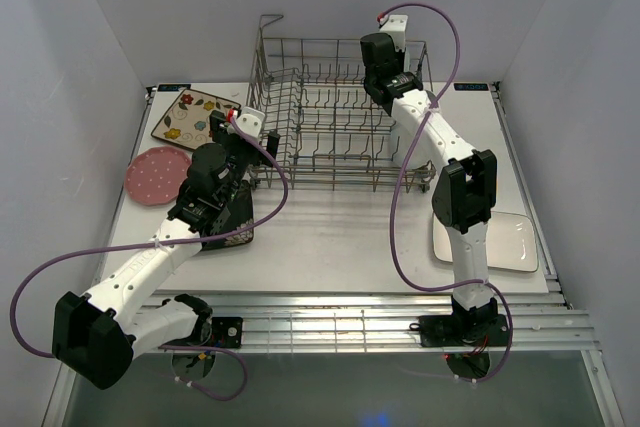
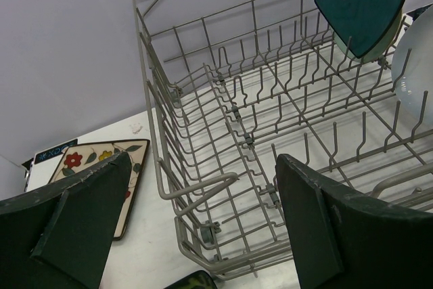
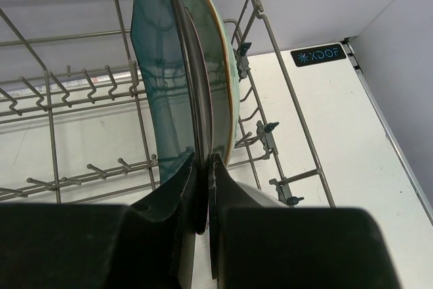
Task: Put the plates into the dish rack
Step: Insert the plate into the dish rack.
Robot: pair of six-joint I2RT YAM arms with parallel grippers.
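The top camera looks down from above the near edge over the whole table [image 1: 330,237]. Both wrist cameras sit close, facing the rack [image 1: 335,117], which all three views share.

You have two matching arms, the left arm [image 1: 150,267] and the right arm [image 1: 440,137]: white tubular links joined by chunky black joint housings. A lilac cable [image 1: 391,227] loops off each, ending at a red-tipped connector [image 1: 234,115]. The flat, matte black fingers [image 2: 81,221] show scuffed, pale edges.
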